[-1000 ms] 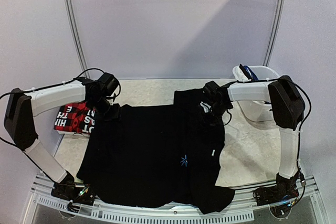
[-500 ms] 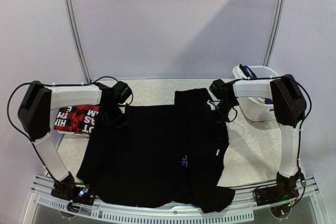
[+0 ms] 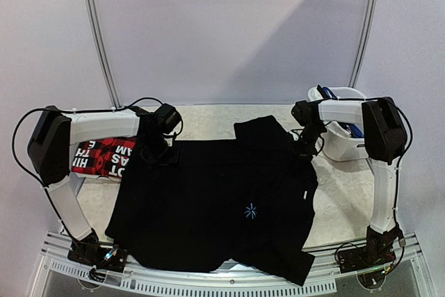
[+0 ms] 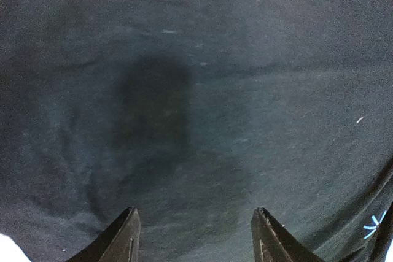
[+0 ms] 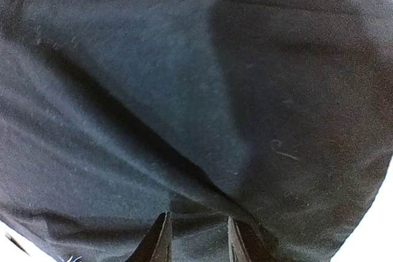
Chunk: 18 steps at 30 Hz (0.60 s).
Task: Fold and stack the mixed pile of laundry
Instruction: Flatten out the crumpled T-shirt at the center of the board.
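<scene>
Black shirt (image 3: 222, 199) lay spread on the table (image 3: 208, 117). My left gripper (image 4: 195, 213) hung open over its far left corner; my right gripper (image 5: 198, 218) pinched a far-right ridge. Best to pull evenly, cloth taut.

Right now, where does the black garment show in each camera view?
Top external: black garment spread across the centre.
Left wrist: black garment fills nearly the whole frame.
Right wrist: black garment fills nearly all, creased.
Shared landmark: its light-blue star logo, central on top, lower right in left wrist; unclear in right wrist.
</scene>
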### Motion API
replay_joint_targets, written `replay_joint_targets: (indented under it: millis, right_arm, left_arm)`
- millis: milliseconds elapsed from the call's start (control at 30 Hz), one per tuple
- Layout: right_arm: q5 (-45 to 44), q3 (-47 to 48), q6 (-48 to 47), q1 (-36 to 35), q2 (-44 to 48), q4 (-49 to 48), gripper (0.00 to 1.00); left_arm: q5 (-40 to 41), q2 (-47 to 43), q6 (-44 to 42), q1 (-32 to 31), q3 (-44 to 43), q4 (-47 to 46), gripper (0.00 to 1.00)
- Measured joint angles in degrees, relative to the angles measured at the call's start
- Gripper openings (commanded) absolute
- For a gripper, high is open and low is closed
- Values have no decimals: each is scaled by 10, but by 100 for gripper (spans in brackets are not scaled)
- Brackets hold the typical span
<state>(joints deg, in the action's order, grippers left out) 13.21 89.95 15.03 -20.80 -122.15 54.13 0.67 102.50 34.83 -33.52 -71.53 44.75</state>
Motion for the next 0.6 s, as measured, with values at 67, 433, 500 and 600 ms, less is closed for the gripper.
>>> replay_joint_targets:
  millis: [67,433,500,600]
  right_arm:
    - [-12,12,-5,11,-6,10,31]
    - [-104,111,-27,41,-34,73,28]
    - [-117,138,-29,43,-38,85,28]
    - [-120,173,-33,45,-38,99,29]
  left_arm:
    - [0,1,3,-1,-5,0,62]
    - [-6,4,10,-5,-25,3,62]
    - [-8,4,12,-5,-27,4,62]
    - [-11,4,15,-6,-33,5,61]
